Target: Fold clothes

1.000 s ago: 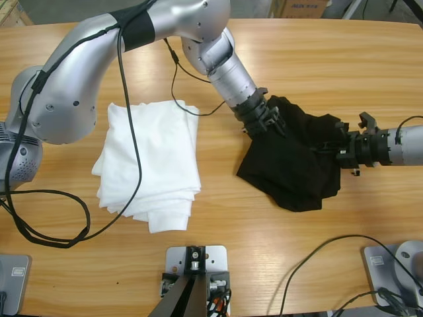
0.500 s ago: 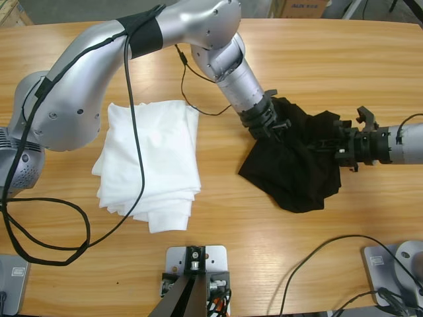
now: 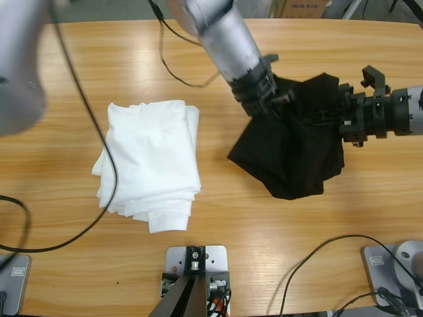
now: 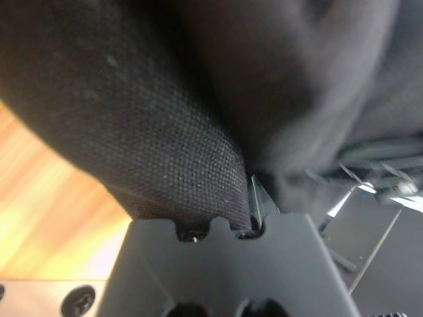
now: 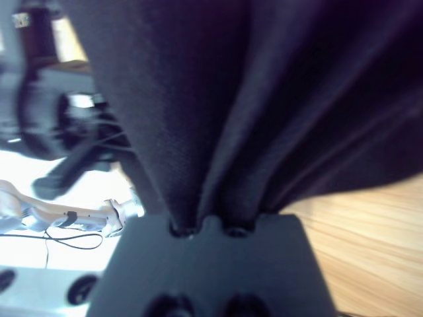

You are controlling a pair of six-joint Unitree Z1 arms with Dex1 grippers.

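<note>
Fingers of both grippers are pinched on black cloth. In the left wrist view the left gripper [image 4: 218, 221] has the weave of the black polo shirt [image 4: 165, 119] drawn straight into its closed jaws; in the right wrist view the right gripper [image 5: 205, 228] holds a gathered fold of the same shirt [image 5: 264, 99], which fans out from the pinch.

From above, the left arm descends steeply from the top of the frame, its forearm slanting down and rightward to the left gripper [image 3: 268, 105] at the shirt's upper left. The right arm enters level from the right edge, its right gripper [image 3: 324, 117] at the shirt's upper right edge. The shirt [image 3: 291, 158] hangs between and below the two grips as a bunched mass, its lower part reaching the wooden table [image 3: 317, 53] right of centre. A folded white bundle [image 3: 152, 162] lies flat left of centre, well apart from both grippers.

Against the frames of a second ago, both grippers stand higher in the picture, the left arm's elbow has swung out of the top of the frame, and the shirt has been drawn up and looks slightly wider. The white bundle is unmoved.
</note>
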